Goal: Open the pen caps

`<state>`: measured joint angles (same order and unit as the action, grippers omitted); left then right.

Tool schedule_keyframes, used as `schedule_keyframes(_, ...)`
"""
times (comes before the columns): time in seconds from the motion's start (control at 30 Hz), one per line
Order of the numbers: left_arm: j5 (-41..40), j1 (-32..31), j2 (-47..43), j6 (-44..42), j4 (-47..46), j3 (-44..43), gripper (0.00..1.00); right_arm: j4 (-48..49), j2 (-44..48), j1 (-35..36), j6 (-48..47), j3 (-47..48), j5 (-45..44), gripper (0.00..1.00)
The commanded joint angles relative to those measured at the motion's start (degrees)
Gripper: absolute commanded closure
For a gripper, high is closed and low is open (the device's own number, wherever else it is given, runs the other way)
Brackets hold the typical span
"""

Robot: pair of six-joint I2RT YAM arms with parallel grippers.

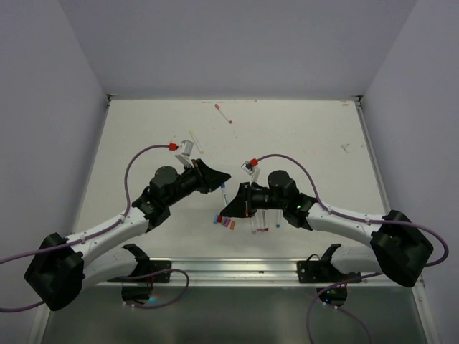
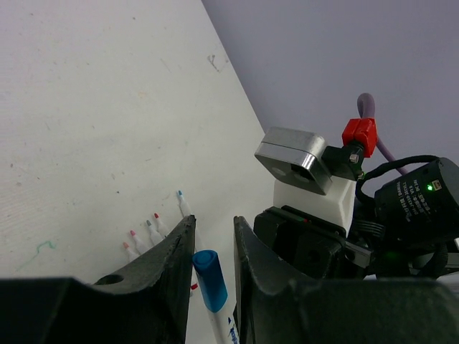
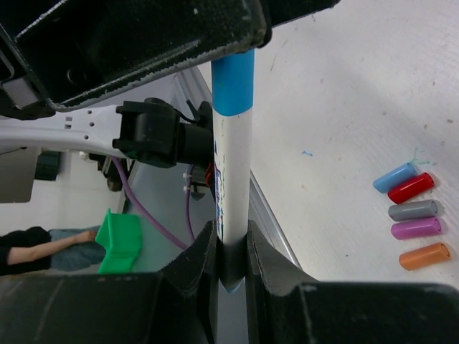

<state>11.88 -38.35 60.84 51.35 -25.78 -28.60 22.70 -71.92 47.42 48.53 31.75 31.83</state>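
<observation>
Left arm (image 1: 106, 233) and right arm (image 1: 346, 218) were white links with black joint housings, purple cables (image 1: 129, 169) ran from red connectors (image 1: 173, 145), gripper fingers (image 2: 163, 287) were scuffed black, a green light (image 2: 430, 187) glowed.

We see a robotics laboratory cell: a white table (image 1: 301, 136) enclosed by plain panels (image 1: 237, 43), with two cabled arms (image 1: 115, 229) bolted to a metal rail (image 1: 237, 269) at its near edge.

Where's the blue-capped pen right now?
The blue-capped pen is held above the middle of the table: the right gripper clamps its barrel, and its blue cap sits between the fingers of the left gripper.
</observation>
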Motion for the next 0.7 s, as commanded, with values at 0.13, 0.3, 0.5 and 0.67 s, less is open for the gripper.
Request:
schedule_keyframes(0.13, 2.18, -0.41, -1.42, -1.25, -1.91, -0.40, 0.74, 5.51, -1.38, 0.22, 3.14, 1.48, 1.48, 1.00)
schedule_keyframes(0.3, 3.24, -0.41, -1.34, -1.34, -2.17, -0.32, 0.79, 5.51, -1.47, -0.13, 3.15, 1.30, 1.12, 1.00)
schedule_keyframes(0.5, 3.59, -0.41, -2.22, -1.69, -1.20, 0.12, 0.69, 6.13, -1.82, -0.49, 3.50, 1.21, 1.39, 1.00)
schedule_keyframes(0.67, 4.20, -0.41, -2.48, -1.61, -1.20, 0.21, 0.90, 6.92, -2.35, -0.66, 3.85, 1.21, 1.74, 1.00)
